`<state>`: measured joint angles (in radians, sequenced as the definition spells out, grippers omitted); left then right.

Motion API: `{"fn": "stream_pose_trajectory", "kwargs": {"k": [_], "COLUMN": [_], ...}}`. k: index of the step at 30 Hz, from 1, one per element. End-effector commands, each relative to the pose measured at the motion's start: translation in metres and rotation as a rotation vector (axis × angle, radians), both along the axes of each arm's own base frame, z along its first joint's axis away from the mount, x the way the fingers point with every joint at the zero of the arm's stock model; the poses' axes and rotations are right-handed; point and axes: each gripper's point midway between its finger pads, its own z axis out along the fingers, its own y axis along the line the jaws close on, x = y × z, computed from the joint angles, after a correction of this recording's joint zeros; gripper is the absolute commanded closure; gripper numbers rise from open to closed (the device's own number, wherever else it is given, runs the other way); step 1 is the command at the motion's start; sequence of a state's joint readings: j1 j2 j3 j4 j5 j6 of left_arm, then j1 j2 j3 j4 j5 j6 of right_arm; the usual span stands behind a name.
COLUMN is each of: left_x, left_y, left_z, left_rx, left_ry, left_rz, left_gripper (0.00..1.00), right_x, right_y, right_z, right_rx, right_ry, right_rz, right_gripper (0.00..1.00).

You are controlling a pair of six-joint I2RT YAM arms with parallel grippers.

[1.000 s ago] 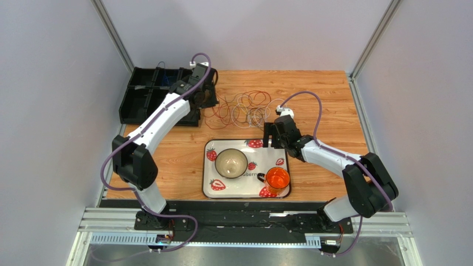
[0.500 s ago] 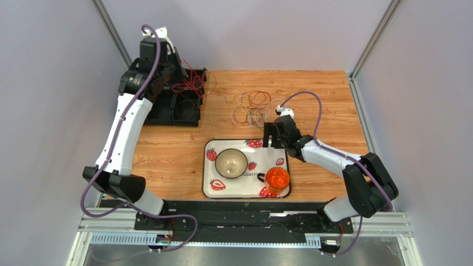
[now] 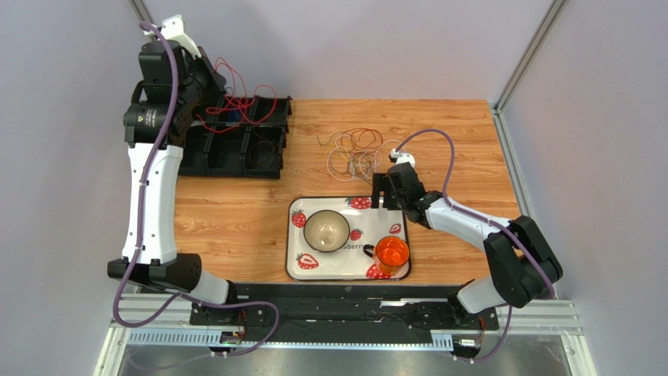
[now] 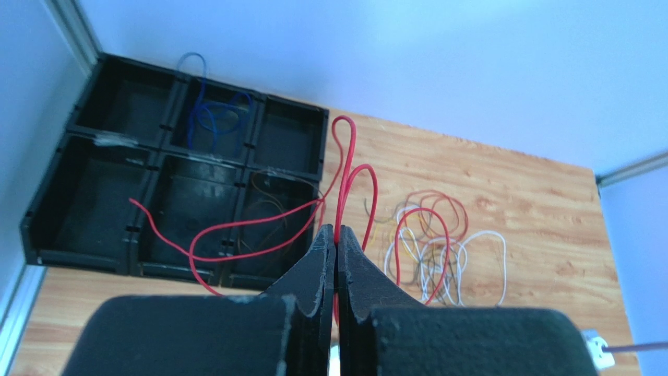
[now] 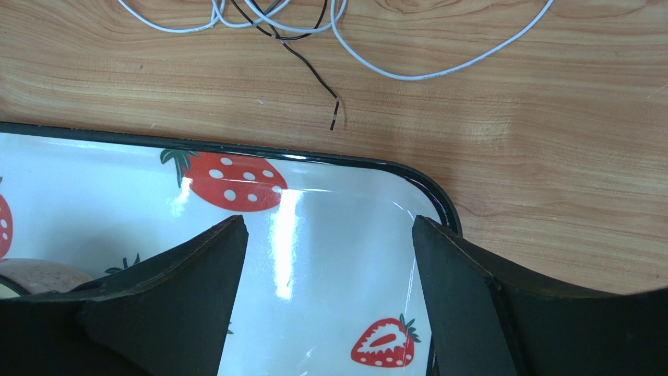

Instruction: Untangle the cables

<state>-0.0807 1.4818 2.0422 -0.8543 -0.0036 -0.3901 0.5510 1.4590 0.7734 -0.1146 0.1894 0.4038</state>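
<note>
The red cable (image 4: 346, 178) is gripped in the closed jaws of the left gripper (image 4: 336, 235). Within the last second it is lifted away from the tangle and carried to the far left, where it is hung above the black bins (image 3: 235, 150). The remaining cables (image 3: 357, 153) are left in a smaller heap on the worktop (image 3: 462, 141) just beyond the tray (image 5: 408, 177), over whose far right corner the right gripper (image 5: 328, 229) is held wide and empty. One cable is thus judged to be separated and ready for release into a bin.

Legible text on the tray: "wberry", partly hidden
</note>
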Motion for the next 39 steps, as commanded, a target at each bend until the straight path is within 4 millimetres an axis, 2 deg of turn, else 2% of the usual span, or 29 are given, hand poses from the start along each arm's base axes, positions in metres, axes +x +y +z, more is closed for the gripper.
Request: {"fn": "stream_pose_trajectory", "kwargs": {"k": [1, 2, 3, 4, 5, 6, 7, 14, 26, 32, 37, 39], "left_x": [-0.005, -0.002, -0.002, 0.000, 0.003, 0.004, 0.007, 0.022, 0.071, 0.095, 0.108, 0.109], "left_y": [0.026, 0.029, 0.032, 0.043, 0.047, 0.050, 0.058, 0.084, 0.093, 0.104, 0.110, 0.115], "left_z": [0.012, -0.001, 0.003, -0.002, -0.016, -0.016, -0.028, -0.056, -0.119, -0.147, -0.167, -0.181], "left_rx": [0.014, 0.009, -0.006, -0.011, -0.020, -0.032, -0.039, -0.067, -0.128, -0.145, -0.146, -0.143], "left_ry": [-0.034, -0.008, -0.033, -0.028, 0.001, -0.011, 0.013, 0.044, 0.100, 0.128, 0.168, 0.196], "left_rz": [0.052, 0.061, 0.068, 0.094, 0.104, 0.111, 0.131, 0.200, 0.151, 0.182, 0.201, 0.225], "left_gripper": [1.00, 1.00, 1.00, 1.00, 1.00, 1.00, 1.00, 1.00, 1.00, 1.00, 1.00, 1.00], "right_x": [0.013, 0.013, 0.014, 0.014, 0.014, 0.014, 0.014, 0.013, 0.014, 0.014, 0.014, 0.014], "right_y": [0.006, 0.006, 0.006, 0.006, 0.006, 0.006, 0.006, 0.006, 0.006, 0.005, 0.006, 0.006], "right_z": [0.017, 0.017, 0.017, 0.018, 0.017, 0.017, 0.017, 0.017, 0.017, 0.017, 0.017, 0.017], "right_rx": [0.031, 0.030, 0.030, 0.030, 0.030, 0.030, 0.029, 0.030, 0.029, 0.028, 0.030, 0.029], "right_ry": [-0.051, -0.050, -0.052, -0.053, -0.052, -0.050, -0.050, -0.050, -0.049, -0.051, -0.052, -0.050], "right_rz": [-0.008, -0.006, -0.009, -0.007, -0.007, -0.008, -0.007, -0.008, -0.008, -0.008, -0.007, -0.007], "right_gripper": [0.18, 0.18, 0.18, 0.18, 0.18, 0.18, 0.18, 0.18, 0.18, 0.18, 0.18, 0.18]}}
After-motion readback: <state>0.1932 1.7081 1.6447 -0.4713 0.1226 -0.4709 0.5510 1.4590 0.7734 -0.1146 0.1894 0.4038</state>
